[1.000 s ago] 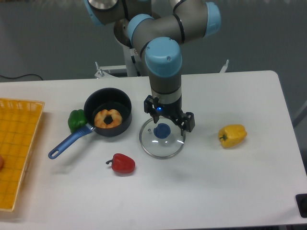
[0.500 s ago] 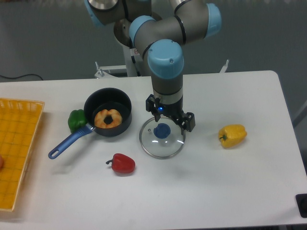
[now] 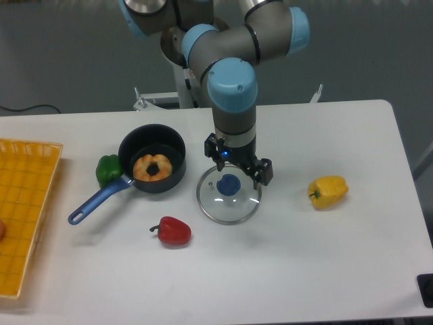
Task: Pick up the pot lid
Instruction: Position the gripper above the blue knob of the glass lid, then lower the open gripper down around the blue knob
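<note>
Well, the robot's big gripper (image 3: 239, 162) hangs down over the far part of the pot lid (image 3: 218, 211), at the end of the arm (image 3: 231, 84) that reaches in from the top. Its two fingers (image 3: 261, 177) are wide apart, and they are holding nothing. I can't tell how high they are above the lid.

The lid lies flat on the white table (image 3: 325, 271), near the middle. It is round and see-through, with a blue knob (image 3: 229, 184) on top, and I can see the knob just in front of the gap between the fingers.

Near the lid, on the left as I look, sits a round black pot (image 3: 170, 177). It has a brownish-orange ring (image 3: 153, 168) inside. Its long blue handle (image 3: 98, 203) sticks out to the left and toward me. A green pepper (image 3: 108, 170) is just beside the pot, close to where the handle starts.

A red pepper (image 3: 174, 231) lies closer to me than the lid and a bit to the left, with its stem pointing left. A yellow pepper (image 3: 329, 191) is well apart, over on the right. At the left edge I see part of a yellow box (image 3: 26, 217) with a bit of something red (image 3: 1, 229) in it.
</note>
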